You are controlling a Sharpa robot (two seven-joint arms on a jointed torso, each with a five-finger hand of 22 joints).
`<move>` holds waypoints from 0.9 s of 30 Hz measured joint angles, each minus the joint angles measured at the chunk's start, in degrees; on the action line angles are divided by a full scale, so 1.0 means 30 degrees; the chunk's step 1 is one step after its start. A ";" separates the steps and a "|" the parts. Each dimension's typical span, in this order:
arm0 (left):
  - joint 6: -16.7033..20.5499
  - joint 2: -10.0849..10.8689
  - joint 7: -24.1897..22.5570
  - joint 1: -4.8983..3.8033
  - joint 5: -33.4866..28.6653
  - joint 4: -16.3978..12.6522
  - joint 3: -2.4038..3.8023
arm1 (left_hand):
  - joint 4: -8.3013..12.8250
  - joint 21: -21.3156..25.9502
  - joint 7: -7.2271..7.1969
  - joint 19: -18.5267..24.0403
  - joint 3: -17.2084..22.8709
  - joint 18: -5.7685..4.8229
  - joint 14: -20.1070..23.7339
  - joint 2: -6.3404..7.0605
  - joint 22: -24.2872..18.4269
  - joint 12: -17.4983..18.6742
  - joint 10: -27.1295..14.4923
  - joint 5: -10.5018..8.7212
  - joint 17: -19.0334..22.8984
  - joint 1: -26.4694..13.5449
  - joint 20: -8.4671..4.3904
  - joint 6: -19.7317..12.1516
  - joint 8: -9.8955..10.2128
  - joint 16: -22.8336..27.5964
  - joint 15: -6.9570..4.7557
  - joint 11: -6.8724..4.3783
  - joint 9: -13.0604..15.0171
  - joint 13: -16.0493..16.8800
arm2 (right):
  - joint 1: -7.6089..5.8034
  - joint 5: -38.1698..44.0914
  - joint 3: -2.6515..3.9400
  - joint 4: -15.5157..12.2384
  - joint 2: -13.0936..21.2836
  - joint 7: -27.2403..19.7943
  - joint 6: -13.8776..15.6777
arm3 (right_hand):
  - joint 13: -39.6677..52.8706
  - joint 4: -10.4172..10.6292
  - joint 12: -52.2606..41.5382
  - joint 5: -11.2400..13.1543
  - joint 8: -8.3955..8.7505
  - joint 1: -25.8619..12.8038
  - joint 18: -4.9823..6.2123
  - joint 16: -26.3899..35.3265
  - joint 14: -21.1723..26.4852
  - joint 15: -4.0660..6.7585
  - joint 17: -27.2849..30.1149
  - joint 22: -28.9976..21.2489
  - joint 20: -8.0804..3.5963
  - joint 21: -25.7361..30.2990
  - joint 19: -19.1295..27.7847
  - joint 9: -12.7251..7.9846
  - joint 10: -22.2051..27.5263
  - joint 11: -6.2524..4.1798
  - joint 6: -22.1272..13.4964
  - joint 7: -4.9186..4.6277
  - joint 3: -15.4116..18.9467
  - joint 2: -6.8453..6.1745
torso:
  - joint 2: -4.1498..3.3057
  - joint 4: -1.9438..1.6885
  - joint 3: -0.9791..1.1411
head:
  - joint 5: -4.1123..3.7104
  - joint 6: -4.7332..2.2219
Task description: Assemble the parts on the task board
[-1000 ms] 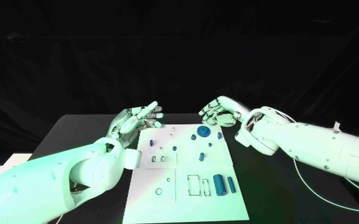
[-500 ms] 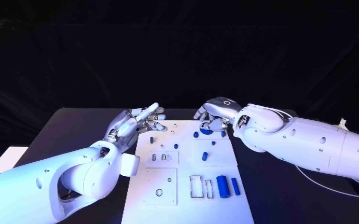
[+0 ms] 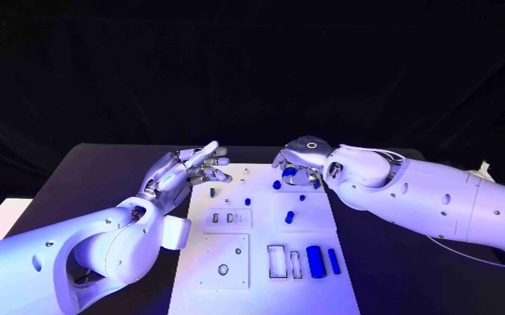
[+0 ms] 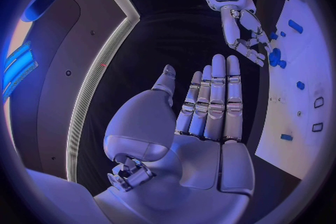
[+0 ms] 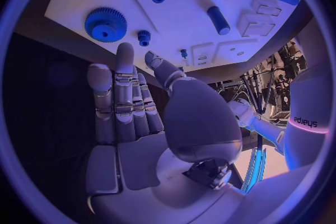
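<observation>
White task board (image 3: pixel 263 257), approx 8 blue parts (image 3: pixel 314 261), 2 hands apart.

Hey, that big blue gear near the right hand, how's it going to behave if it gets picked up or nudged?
The big blue gear lies flat on the task board, so it probably slides rather than rolls. It looks like rigid plastic, likely light. Its toothed rim should give fingers some purchase, though its low profile may make lifting fiddly.
</observation>
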State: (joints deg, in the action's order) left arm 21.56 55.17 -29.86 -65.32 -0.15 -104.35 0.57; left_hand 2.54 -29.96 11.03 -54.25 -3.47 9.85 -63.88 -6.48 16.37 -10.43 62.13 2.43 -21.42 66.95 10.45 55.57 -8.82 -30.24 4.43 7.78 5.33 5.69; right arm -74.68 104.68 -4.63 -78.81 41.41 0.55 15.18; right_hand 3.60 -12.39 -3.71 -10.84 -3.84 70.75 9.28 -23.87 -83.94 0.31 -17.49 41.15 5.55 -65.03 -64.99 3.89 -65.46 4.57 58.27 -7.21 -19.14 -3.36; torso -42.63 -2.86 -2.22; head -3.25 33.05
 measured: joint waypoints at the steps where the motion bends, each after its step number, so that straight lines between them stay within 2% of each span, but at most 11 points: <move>1: 0.0000 0.0021 0.0000 -0.0015 0.0005 -0.0001 0.0004 | 0.0000 0.0000 0.0000 0.0000 0.0000 -0.0001 0.0000 -0.0010 0.0000 0.0000 0.0000 0.0000 -0.0006 0.0010 0.0000 0.0001 0.0000 0.0000 0.0000 0.0000 0.0000 0.0000 | -0.0003 0.0033 0.0001 0.0008 -0.0019 0.0047 -0.0164 | 0.0000 0.0001 0.0000 0.0000 0.0000 0.0000 0.0000 0.0000 0.0000 0.0000 -0.0013 0.0015 -0.0001 0.0000 0.0000 0.0000 0.0000 0.0000 0.0000 0.0000 0.0000 0.0000 | -0.0057 -0.0016 -0.0007 | 0.0000 0.0000; 13: -0.0036 0.0071 0.0019 -0.0063 0.0023 -0.0001 0.0031 | -0.0051 0.0000 0.0067 0.0068 -0.0051 -0.0004 0.0062 -0.0073 0.0017 0.0000 -0.0067 -0.0001 -0.0065 0.0073 -0.0069 -0.0068 0.0076 0.0000 0.0062 0.0067 -0.0017 -0.0017 | -0.0004 0.0032 0.0004 0.0373 -0.0370 0.0199 -0.1292 | 0.0000 0.0267 0.0000 0.0071 0.0000 0.0000 0.0002 -0.0220 -0.0067 0.0070 -0.0118 0.0292 -0.0044 -0.0224 -0.0042 0.0001 0.0342 0.0003 0.0063 0.0063 -0.0052 0.0000 | -0.0423 -0.0126 -0.0026 | -0.0079 -0.0004; 20: -0.0060 0.0074 0.0024 -0.0069 0.0005 -0.0001 0.0049 | -0.0051 0.0000 0.0067 0.0135 -0.0050 -0.0004 0.0129 -0.0074 0.0016 0.0000 -0.0068 0.0000 -0.0065 0.0073 -0.0003 -0.0067 0.0075 0.0000 -0.0005 0.0067 -0.0016 -0.0015 | -0.0004 -0.0046 0.0007 0.0758 -0.0636 0.0205 -0.1539 | 0.0000 0.0474 0.0000 0.0071 -0.0001 0.0004 0.0003 -0.0403 -0.0067 0.0069 -0.0200 0.0503 -0.0070 -0.0390 -0.0068 0.0001 0.0342 0.0002 0.0152 -0.0026 -0.0158 0.0004 | -0.0558 -0.0161 -0.0022 | -0.0099 -0.0026; 25: -0.0077 0.0090 0.0039 -0.0070 0.0002 0.0008 0.0055 | -0.0051 0.0000 0.0067 0.0136 -0.0050 -0.0005 0.0129 -0.0074 0.0015 0.0000 -0.0067 -0.0001 -0.0079 0.0073 -0.0001 -0.0067 0.0075 0.0000 -0.0006 0.0067 -0.0016 -0.0015 | 0.0000 -0.0138 0.0008 0.0889 -0.0753 0.0178 -0.1571 | 0.0000 0.0718 0.0000 0.0070 -0.0001 0.0229 0.0002 -0.0618 -0.0066 0.0069 -0.0307 0.0897 -0.0067 -0.0663 -0.0204 0.0039 0.0341 0.0002 0.0469 -0.0042 -0.0402 0.0230 | -0.0630 -0.0201 -0.0002 | -0.0073 0.0015; 26: -0.0079 0.0095 0.0042 -0.0071 0.0002 0.0011 0.0056 | -0.0051 0.0001 0.0067 0.0136 -0.0050 -0.0005 0.0129 -0.0073 0.0015 0.0000 -0.0067 0.0000 -0.0080 0.0073 -0.0001 -0.0067 0.0075 0.0000 -0.0005 0.0067 -0.0016 -0.0014 | 0.0002 -0.0156 0.0008 0.0915 -0.0767 0.0172 -0.1577 | 0.0000 0.0776 0.0000 0.0070 -0.0001 0.0229 -0.0010 -0.0712 -0.0066 0.0069 -0.0333 0.1055 -0.0085 -0.0774 -0.0306 0.0043 0.0341 0.0002 0.0510 -0.0044 -0.0461 0.0230 | -0.0645 -0.0211 0.0005 | -0.0073 0.0018; 27: -0.0081 0.0102 0.0045 -0.0072 0.0001 0.0014 0.0057 | -0.0051 0.0000 0.0067 0.0136 -0.0050 -0.0005 0.0129 -0.0073 0.0015 0.0005 -0.0067 0.0000 -0.0080 0.0073 -0.0001 -0.0067 0.0075 0.0000 -0.0005 0.0067 -0.0016 -0.0015 | 0.0004 -0.0172 0.0008 0.0936 -0.0781 0.0166 -0.1585 | 0.0000 0.0848 0.0000 0.0120 -0.0018 0.0235 -0.0198 -0.0812 -0.0066 0.0069 -0.0372 0.1268 -0.0100 -0.0924 -0.0456 0.0065 0.0327 -0.0011 0.0634 -0.0019 -0.0532 0.0236 | -0.0654 -0.0222 0.0009 | -0.0075 0.0020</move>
State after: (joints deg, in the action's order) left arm 21.32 55.48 -29.73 -65.54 -0.15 -104.30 0.74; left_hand 2.38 -29.96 11.23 -53.84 -3.62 9.83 -63.49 -6.70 16.42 -10.42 61.93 2.43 -21.66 67.16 10.45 55.37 -8.59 -30.24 4.42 7.98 5.29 5.64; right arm -74.67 104.16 -4.60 -76.01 39.07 1.05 10.42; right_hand 3.60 -9.84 -3.72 -10.48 -3.90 71.46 8.68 -26.31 -84.14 0.52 -18.61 44.95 5.25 -67.80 -66.35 4.09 -64.48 4.54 60.17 -7.27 -20.73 -2.65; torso -44.59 -3.52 -2.20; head -3.48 33.11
